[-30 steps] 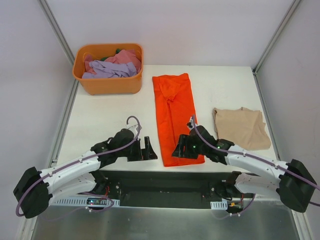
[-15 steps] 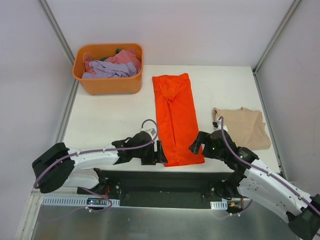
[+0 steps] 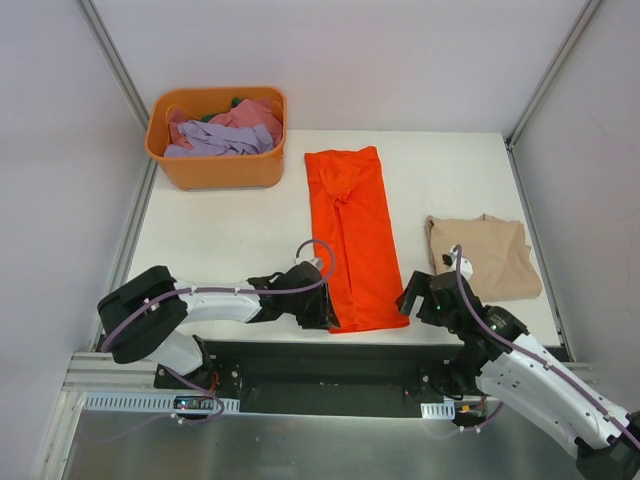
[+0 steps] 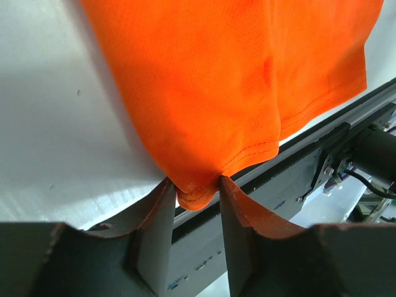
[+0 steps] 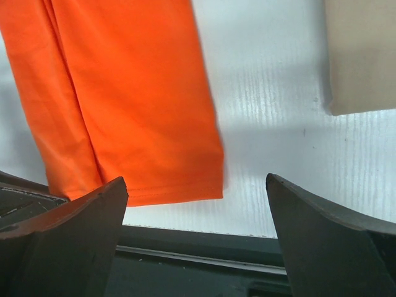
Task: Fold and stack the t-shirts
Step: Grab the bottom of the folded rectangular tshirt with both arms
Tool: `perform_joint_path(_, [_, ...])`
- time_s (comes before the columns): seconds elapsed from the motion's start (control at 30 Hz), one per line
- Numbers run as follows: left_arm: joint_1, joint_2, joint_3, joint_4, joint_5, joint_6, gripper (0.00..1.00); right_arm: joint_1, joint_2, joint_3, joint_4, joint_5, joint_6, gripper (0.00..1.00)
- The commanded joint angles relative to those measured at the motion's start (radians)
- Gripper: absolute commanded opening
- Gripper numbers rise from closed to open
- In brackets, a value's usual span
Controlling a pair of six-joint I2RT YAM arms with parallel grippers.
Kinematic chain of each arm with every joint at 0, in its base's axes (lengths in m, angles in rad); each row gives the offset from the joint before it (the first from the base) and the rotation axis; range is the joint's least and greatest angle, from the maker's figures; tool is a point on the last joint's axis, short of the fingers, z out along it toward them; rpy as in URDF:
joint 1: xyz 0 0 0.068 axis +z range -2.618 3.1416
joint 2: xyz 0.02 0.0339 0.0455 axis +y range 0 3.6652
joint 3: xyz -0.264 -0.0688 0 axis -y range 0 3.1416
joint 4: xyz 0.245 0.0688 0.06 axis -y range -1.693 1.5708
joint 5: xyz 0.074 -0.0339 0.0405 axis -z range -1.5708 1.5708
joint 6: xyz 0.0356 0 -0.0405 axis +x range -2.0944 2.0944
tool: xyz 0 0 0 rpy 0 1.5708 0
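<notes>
A: The left tool (image 4: 197,185) is narrow, pinched on the near-left corner of the orange t-shirt (image 3: 350,235). The hem bunches between its fingers right at the near edge of the surface (image 3: 220,240).

B: And the right tool (image 5: 195,185)?

A: Spread wide, holding nothing. From above it sits just to the right of the hem's near-right corner, and as far as the views show it isn't touching the cloth. In its wrist view that corner shows in the gap between its fingers.

B: Which way does the shirt run?

A: Its long axis goes near to far, about mid-surface, with the collar end far and the hem near. It's already a narrow strip, with a lengthwise ridge down the middle.

B: So the next move turns on that near hem?

A: I'd judge so. The left arm has its corner. The right arm is the nearer one to the other corner and would need to shift a little left and close on it. Then both could carry the hem toward the far end.

B: How's the cloth?

A: Thin, bright orange knit with a stitched hem, mostly flat, wrinkled toward the far end. The tan shirt (image 3: 483,255) lies folded to the right, apart from the orange one. More clothes sit in the orange basket (image 3: 220,172) at the far left.
</notes>
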Motion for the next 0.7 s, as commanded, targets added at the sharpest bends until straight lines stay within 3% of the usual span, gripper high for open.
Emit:
perform_joint_path(0.0, [-0.013, 0.034, 0.055, 0.024, 0.012, -0.014, 0.29, -0.006, 0.009, -0.008, -0.047, 0.038, 0.004, 0.96])
perform_joint_path(0.07, [-0.016, 0.040, 0.058, 0.025, 0.020, -0.016, 0.20, -0.006, 0.016, -0.012, -0.054, 0.037, 0.009, 0.96])
perform_joint_path(0.13, [-0.019, 0.034, 0.052, 0.025, 0.020, -0.019, 0.01, -0.006, 0.022, -0.019, -0.059, 0.026, 0.010, 0.96])
perform_joint_path(0.17, [-0.017, 0.023, 0.048, 0.022, 0.017, -0.020, 0.00, -0.006, 0.023, -0.022, -0.058, 0.018, 0.007, 0.96])
perform_joint_path(0.47, [-0.019, -0.044, -0.015, -0.010, -0.017, -0.046, 0.00, -0.006, 0.039, -0.088, 0.037, -0.146, 0.021, 0.99])
perform_joint_path(0.67, [-0.019, -0.070, -0.024, -0.022, -0.025, -0.045, 0.00, -0.006, 0.075, -0.121, 0.123, -0.183, 0.038, 0.84])
